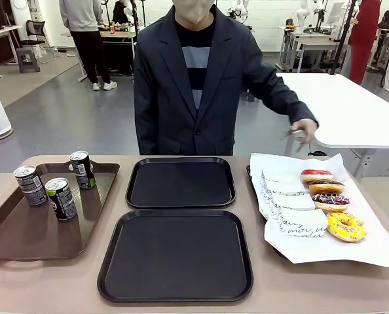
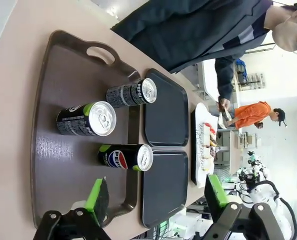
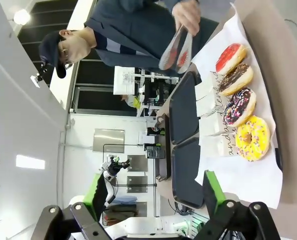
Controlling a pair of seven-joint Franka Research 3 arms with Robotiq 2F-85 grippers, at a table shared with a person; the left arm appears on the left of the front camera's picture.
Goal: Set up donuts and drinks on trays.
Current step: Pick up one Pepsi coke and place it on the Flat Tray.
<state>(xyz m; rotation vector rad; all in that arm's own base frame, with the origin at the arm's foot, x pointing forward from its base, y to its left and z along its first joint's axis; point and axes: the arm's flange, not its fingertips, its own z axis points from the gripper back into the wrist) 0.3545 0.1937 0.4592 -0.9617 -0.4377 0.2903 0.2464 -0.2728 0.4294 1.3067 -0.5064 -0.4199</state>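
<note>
Finds left gripper [image 2: 156, 195] open and empty, nearest arm to upright cans [image 2: 126, 156] on brown tray [image 2: 53, 150], straight ahead.

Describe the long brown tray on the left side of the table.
The brown tray is a long rectangle with rounded corners and a raised rim. It looks like textured plastic and has a handle cutout at its far end. It lies flat on the tan table at the robot's left, beside the two black trays. Three dark cans stand upright on its far half.
</note>
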